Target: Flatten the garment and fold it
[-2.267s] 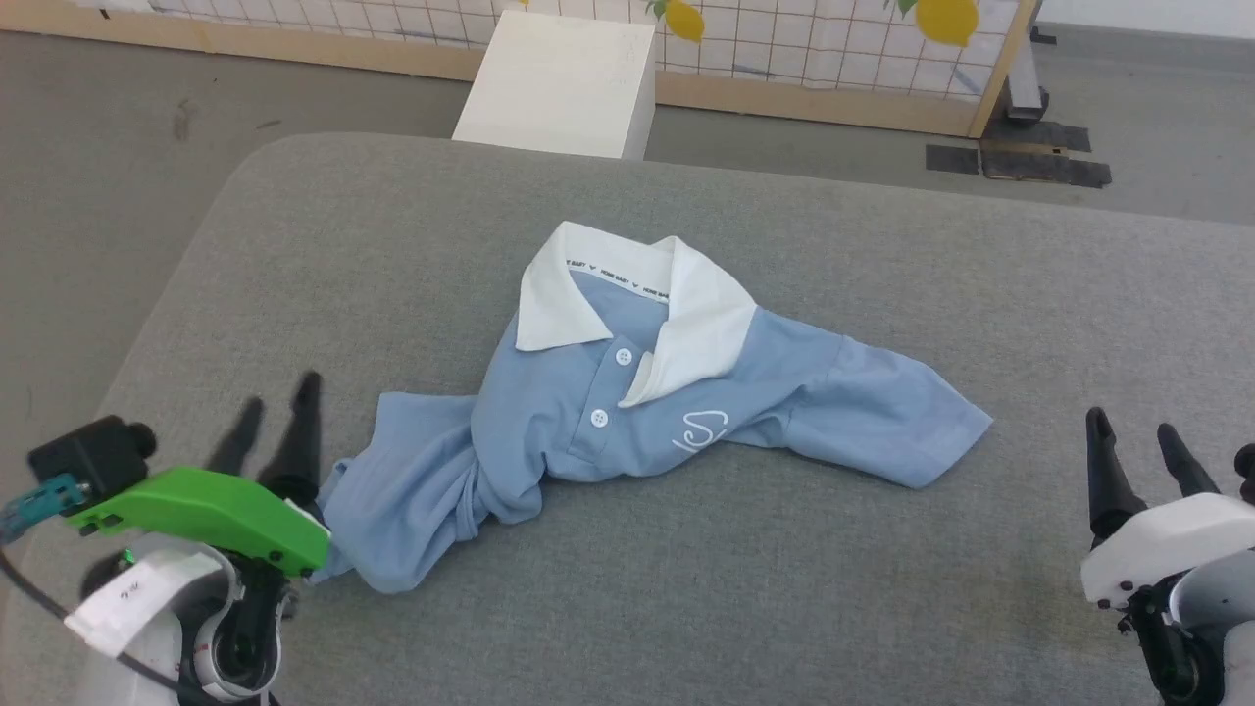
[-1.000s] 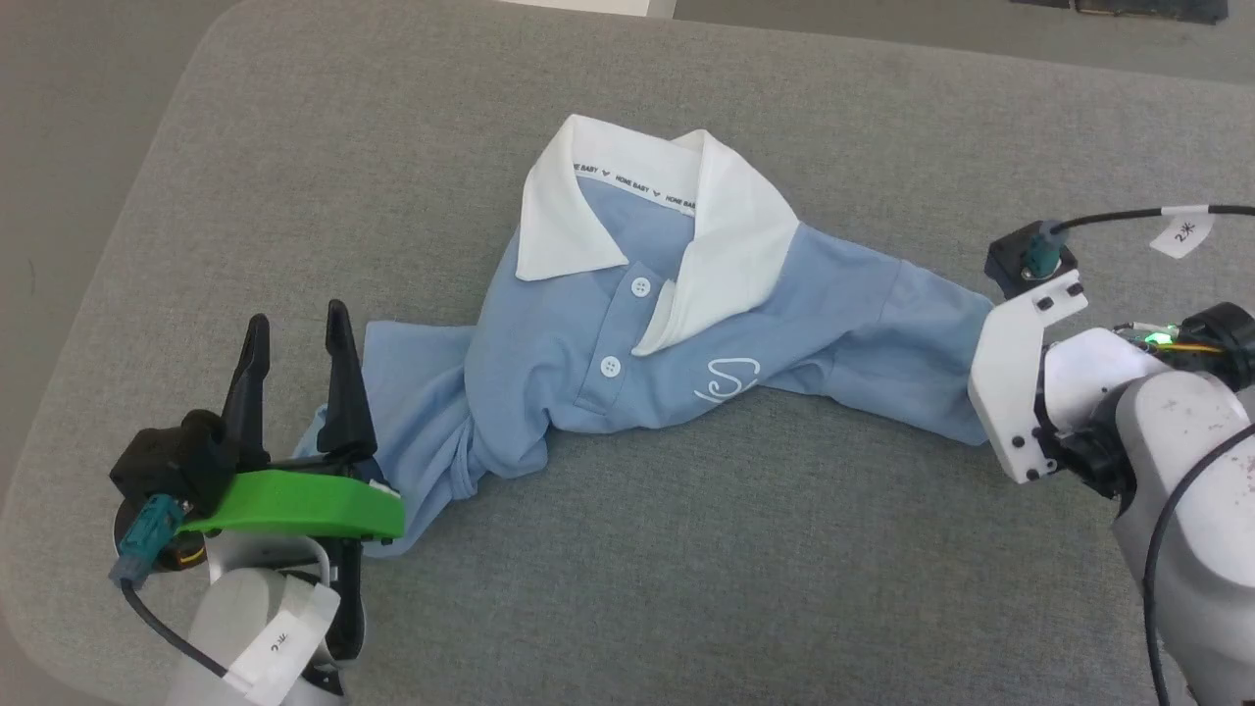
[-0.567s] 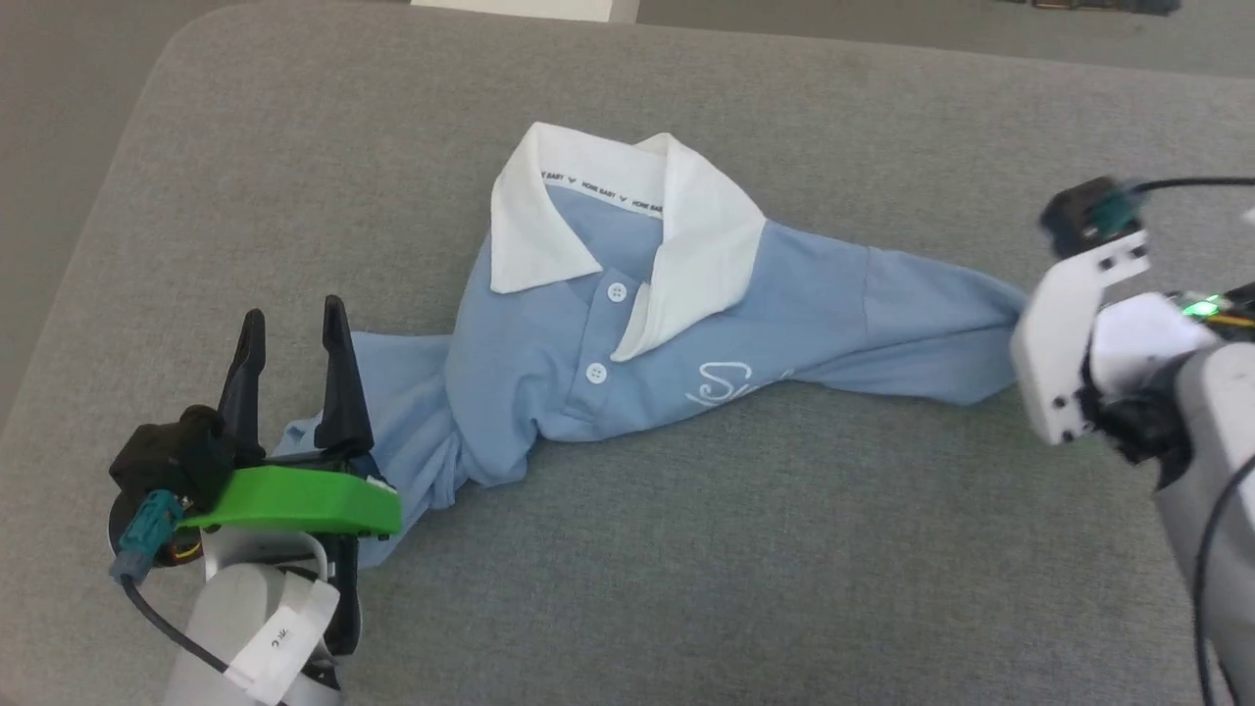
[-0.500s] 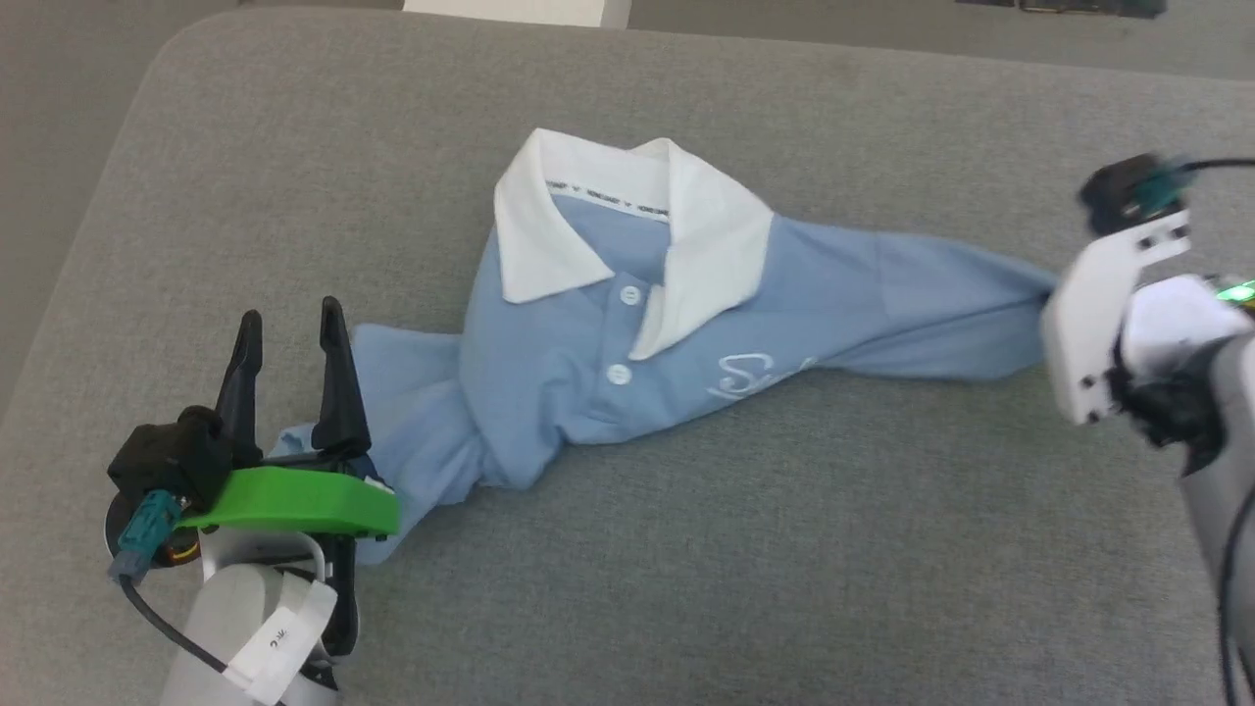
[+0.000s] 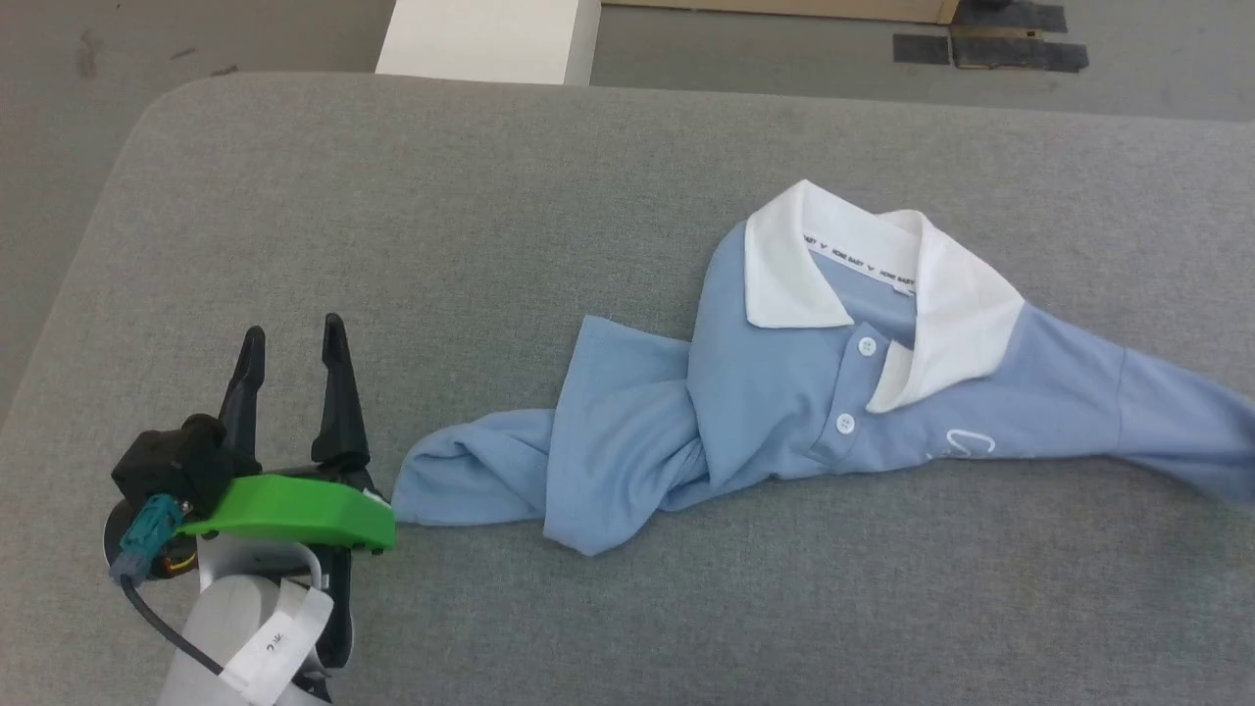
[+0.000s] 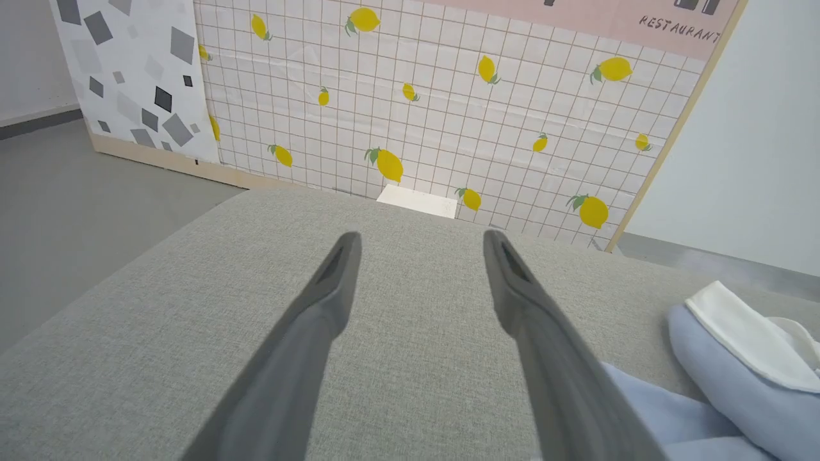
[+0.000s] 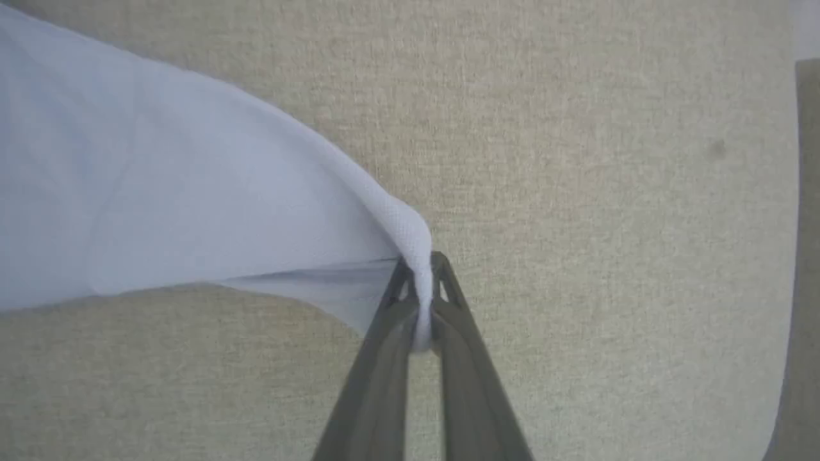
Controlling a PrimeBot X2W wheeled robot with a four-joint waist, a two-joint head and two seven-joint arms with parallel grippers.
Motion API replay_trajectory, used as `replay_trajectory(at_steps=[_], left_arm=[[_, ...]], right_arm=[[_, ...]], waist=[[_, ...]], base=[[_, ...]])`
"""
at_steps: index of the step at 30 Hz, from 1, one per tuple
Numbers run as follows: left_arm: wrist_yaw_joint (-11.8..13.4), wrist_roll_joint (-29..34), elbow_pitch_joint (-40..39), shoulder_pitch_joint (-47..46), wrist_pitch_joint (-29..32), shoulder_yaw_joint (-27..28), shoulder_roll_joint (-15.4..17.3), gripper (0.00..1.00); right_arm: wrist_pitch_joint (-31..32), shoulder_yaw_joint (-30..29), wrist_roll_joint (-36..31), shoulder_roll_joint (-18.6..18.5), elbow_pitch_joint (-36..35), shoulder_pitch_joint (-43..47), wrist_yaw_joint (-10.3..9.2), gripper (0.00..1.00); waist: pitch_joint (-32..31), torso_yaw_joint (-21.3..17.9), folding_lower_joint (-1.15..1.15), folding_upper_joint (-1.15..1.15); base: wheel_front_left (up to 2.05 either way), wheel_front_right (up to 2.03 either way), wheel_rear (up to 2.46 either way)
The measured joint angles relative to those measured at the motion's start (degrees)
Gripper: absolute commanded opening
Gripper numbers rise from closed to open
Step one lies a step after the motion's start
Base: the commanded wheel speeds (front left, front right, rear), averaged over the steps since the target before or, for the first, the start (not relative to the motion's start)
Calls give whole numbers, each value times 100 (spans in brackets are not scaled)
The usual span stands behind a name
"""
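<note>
The polo shirt (image 5: 784,412) across the middle and right of the head view is reading as soft matt knit cloth, finely pitted where the right gripper (image 7: 423,262) is pinching a fold between smooth, dull dark fingers (image 7: 378,384). Its collar (image 5: 794,275) is looking like smoother white cloth, and its buttons (image 5: 867,345) like small glossy discs. The padded surface (image 5: 490,245) beneath is showing coarse, rough grey woven fabric, while at lower left the left gripper (image 5: 293,327) is carrying a smooth green plastic bracket (image 5: 294,505) with a faint sheen.
</note>
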Motion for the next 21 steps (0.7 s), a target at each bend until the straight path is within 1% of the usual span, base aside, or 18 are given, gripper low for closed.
replay_trajectory(at_steps=[2,3,4,6,8,11,14,18,21], left_arm=[[1,-23,-2,27,9,0,10,100],[1,-29,0,46,20,2,23,100],[1,-35,5,60,55,1,35,100],[1,-38,15,75,87,-8,47,100],[4,-40,11,107,113,-19,53,100],[7,-44,9,186,166,-34,73,100],[9,-66,1,250,201,-48,83,100],[11,-82,-13,330,256,-69,96,100],[41,-98,-34,396,310,-77,98,100]], right_arm=[[-26,-114,-1,179,-59,160,0,0],[-141,-163,5,290,-129,211,-1,95],[-312,-214,40,400,-227,233,-1,100],[-693,-308,105,542,-407,236,-1,100],[-1248,-404,189,665,-662,246,-1,100],[-2393,-556,338,935,-1038,270,-1,100],[-3214,-594,457,1234,-1235,446,-2,100],[-3865,-559,537,1590,-1392,914,-2,100],[-4083,-513,624,1725,-1430,1189,-2,100]], waist=[[-38,-11,0,0],[-57,-20,0,0],[-81,-28,0,0],[-131,-35,0,0],[-192,-36,0,0],[-312,-37,0,0],[-429,-41,0,0],[-593,-53,0,0],[-690,-84,0,0]], base=[[0,0,0],[0,0,0],[0,0,0],[0,0,0],[0,0,0],[0,0,0],[0,0,0],[0,0,0],[0,0,0]])
